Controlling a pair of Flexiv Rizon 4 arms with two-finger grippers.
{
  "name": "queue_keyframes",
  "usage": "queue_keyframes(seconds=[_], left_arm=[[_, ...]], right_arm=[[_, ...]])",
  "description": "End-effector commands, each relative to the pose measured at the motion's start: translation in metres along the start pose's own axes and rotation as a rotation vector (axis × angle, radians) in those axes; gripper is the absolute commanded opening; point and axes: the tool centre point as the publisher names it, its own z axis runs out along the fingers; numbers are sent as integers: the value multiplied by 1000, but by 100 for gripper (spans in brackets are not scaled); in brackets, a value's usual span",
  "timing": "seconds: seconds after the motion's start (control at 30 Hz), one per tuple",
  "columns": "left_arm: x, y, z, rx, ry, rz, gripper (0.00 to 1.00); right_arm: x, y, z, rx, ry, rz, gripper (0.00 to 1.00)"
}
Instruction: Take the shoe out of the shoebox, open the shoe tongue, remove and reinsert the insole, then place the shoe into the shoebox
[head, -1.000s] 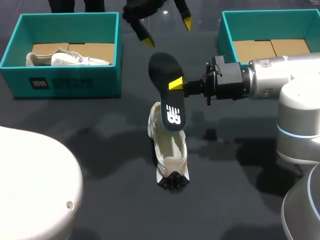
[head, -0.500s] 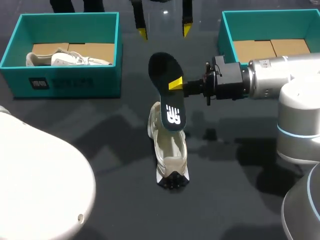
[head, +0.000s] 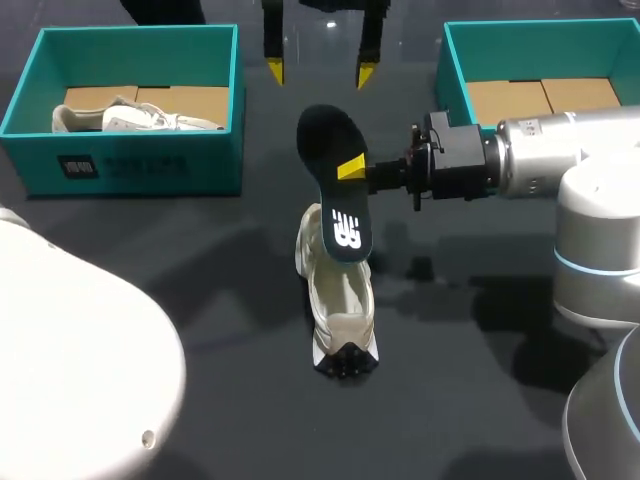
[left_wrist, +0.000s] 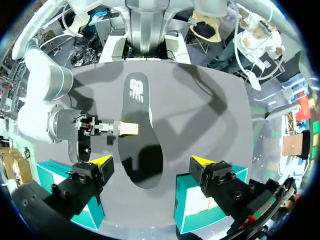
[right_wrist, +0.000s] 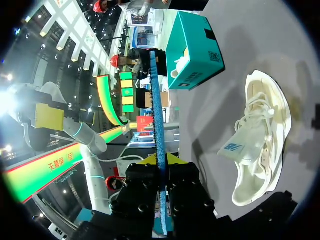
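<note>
While the right gripper (head: 351, 167) clamps it, insole (head: 337, 205) slants heel-down over the shoe (head: 342, 305).

— Any print on the things on the counter (head: 230, 270)?
— A white logo (head: 346, 231) on the dark insole (head: 325, 140), at its narrow end.
— And the boxes?
— The left shoebox (head: 150, 165) has a dark label panel (head: 77, 166) with faint lettering beside it on the front wall, too small to read. On the shoe (right_wrist: 270, 115), the tongue tag (right_wrist: 224, 153) bears a blue logo (right_wrist: 232, 147).
</note>
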Motion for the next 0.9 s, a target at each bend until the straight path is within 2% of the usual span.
queue_keyframes(seconds=[0.03,0.23,0.4,0.8,0.9], left_arm=[[31,-3,8,15,-398,2,100],[44,-12,16,65,-598,-11,100],[52,-20,21,106,-706,5,100],[52,-20,21,106,-706,5,100],[55,-34,27,67,-793,20,100]], right_arm=[[0,-1,1,-2,-3,1,0],[0,-1,1,-2,-3,1,0],[0,-1,1,-2,-3,1,0],[0,-1,1,-2,-3,1,0],[0,-1,1,-2,-3,1,0]])
